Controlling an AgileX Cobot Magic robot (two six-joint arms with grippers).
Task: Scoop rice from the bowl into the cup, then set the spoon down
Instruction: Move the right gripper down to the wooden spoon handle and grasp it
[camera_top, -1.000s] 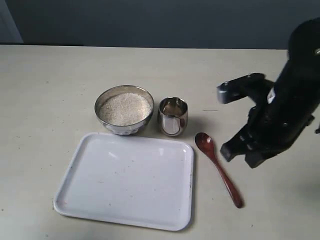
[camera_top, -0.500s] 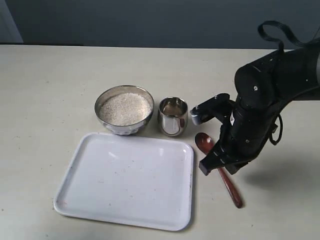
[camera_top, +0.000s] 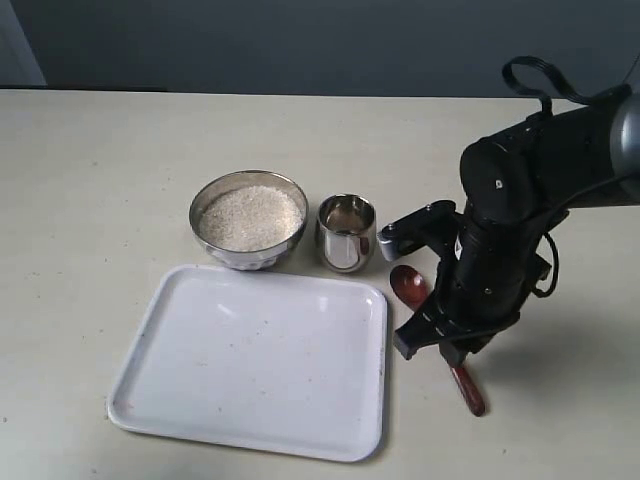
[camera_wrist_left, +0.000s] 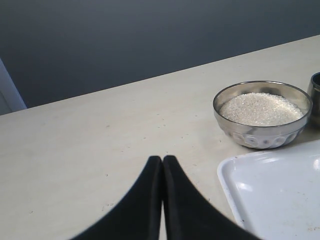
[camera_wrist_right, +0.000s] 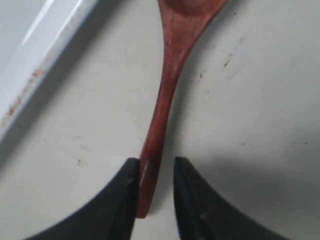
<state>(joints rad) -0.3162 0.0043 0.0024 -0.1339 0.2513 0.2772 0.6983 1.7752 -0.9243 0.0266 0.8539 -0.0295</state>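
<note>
Right wrist view: straddles spoon (camera_wrist_right: 170, 65) handle near its tail with right gripper (camera_wrist_right: 156, 162), jaws slightly parted, not yet pinching; sits low, likely for a lift off the table (camera_wrist_right: 260, 100) beside tray (camera_wrist_right: 20, 60). Parks left gripper (camera_wrist_left: 162, 160) closed, empty. Crops spoon's head; hides mid-handle behind arm (camera_top: 500, 200) in exterior view.

The bowl (camera_top: 243, 259), round shiny steel with a thin rim, stands upright on the counter (camera_top: 120, 150). It holds the rice (camera_top: 250, 216), a level mass of fine off-white grains reaching a little below the rim. The cup (camera_top: 346, 238), a small handleless steel tumbler, stands upright just beside the bowl at its 3 o'clock. The spoon (camera_top: 410, 287), glossy reddish-brown wood, lies flat on the counter at the cup's 4 o'clock. Its oval end points toward 11 o'clock and its slim handle tapers toward 5 o'clock. The handle's tail lies between the parted jaws of the right gripper (camera_wrist_right: 155, 172).
</note>
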